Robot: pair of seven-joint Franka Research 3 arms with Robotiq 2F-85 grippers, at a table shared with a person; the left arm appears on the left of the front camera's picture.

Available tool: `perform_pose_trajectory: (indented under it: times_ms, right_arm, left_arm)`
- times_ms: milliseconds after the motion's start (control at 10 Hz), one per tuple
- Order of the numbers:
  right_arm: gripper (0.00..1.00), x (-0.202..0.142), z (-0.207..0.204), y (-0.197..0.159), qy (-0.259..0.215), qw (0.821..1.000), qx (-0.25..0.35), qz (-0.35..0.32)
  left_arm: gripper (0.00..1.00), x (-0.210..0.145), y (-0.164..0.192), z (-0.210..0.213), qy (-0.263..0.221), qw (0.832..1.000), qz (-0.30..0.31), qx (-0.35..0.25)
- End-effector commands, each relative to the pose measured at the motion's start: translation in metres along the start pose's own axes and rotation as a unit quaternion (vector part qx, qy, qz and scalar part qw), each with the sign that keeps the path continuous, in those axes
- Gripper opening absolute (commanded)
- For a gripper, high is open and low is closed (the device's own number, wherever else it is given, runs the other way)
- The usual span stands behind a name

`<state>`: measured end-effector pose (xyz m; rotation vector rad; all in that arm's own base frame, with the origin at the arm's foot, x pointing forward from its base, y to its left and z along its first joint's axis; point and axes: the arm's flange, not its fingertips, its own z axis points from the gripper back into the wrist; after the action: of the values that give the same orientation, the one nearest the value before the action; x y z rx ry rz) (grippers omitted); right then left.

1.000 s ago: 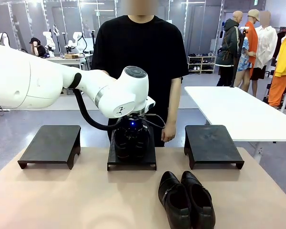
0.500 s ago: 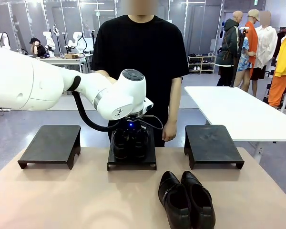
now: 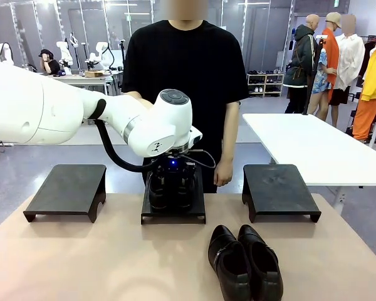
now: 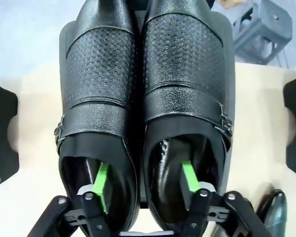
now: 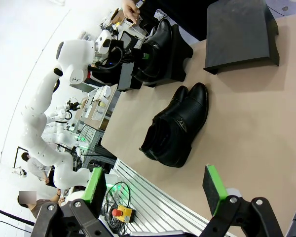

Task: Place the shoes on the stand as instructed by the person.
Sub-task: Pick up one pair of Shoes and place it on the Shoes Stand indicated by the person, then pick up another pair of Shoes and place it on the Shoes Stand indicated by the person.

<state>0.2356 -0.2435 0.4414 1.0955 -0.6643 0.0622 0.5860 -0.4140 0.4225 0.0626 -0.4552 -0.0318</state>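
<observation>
Left gripper (image 4: 145, 181) hangs at a tilt over the middle stand (image 3: 173, 217), with one finger dipped into each heel opening of the pair of shoes (image 4: 143, 84). That pair sits side by side on the stand, toes pointing away from my fingers. My green pads (image 4: 102, 183) are spread, each near the middle of its opening and clear of the inner walls between them, so I have no grip on the leather. Right gripper (image 5: 153, 190) hovers by the edge of the table (image 3: 81, 263), fingers wide apart, holding nothing. The second pair (image 3: 244, 263) lies on the table on my side of the middle stand, a little to its right.
</observation>
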Motion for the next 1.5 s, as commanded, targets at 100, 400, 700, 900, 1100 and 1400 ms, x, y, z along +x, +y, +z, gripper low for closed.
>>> perform_pose_trajectory:
  times_ms: [100,400,700,900,1100,1400]
  right_arm:
    - [1.00,0.0004,0.0003,0.0004,-0.006,1.000,0.007,0.011]
    - [1.00,0.0004,0.0003,0.0004,-0.006,1.000,0.007,0.011]
    - [1.00,0.0004,0.0003,0.0004,-0.006,1.000,0.007,0.011]
    - [1.00,0.0004,0.0003,0.0004,-0.006,1.000,0.007,0.011]
    - [1.00,0.0004,0.0003,0.0004,-0.006,1.000,0.007,0.011]
    - [1.00,0.0004,0.0003,0.0004,-0.006,1.000,0.007,0.011]
  left_arm:
    - [0.92,0.0029,0.0030,0.0082,0.007,1.000,0.010,-0.010]
    - [1.00,0.0017,0.0004,0.0041,0.003,1.000,0.008,-0.006]
    - [1.00,0.0017,0.0004,0.0041,0.003,1.000,0.008,-0.006]
    - [1.00,0.0017,0.0004,0.0041,0.003,1.000,0.008,-0.006]
    - [1.00,0.0017,0.0004,0.0041,0.003,1.000,0.008,-0.006]
    - [1.00,0.0017,0.0004,0.0041,0.003,1.000,0.008,-0.006]
